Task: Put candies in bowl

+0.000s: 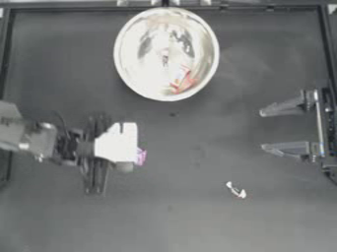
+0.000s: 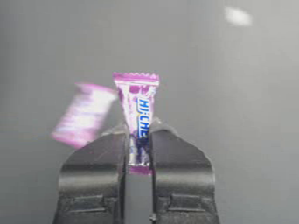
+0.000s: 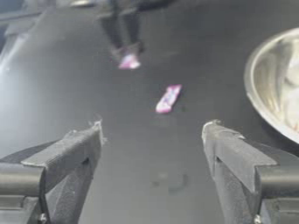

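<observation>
Bowl first: it sits at the far middle of the dark table, shiny inside, and I can see a red-and-white candy lying in it near the rim. My left gripper is out over the table on the near-left side, well apart from the bowl, with its jaws closed tight on a purple-pink-and-white candy that stands up between the tips. In the left wrist view a second purple candy shows blurred just beside the held one; I cannot tell whether it touches the table. My right gripper is drawn back at the right edge, jaws spread wide and holding nothing. A thin whitish twisted candy lies on the table, near the right gripper.
</observation>
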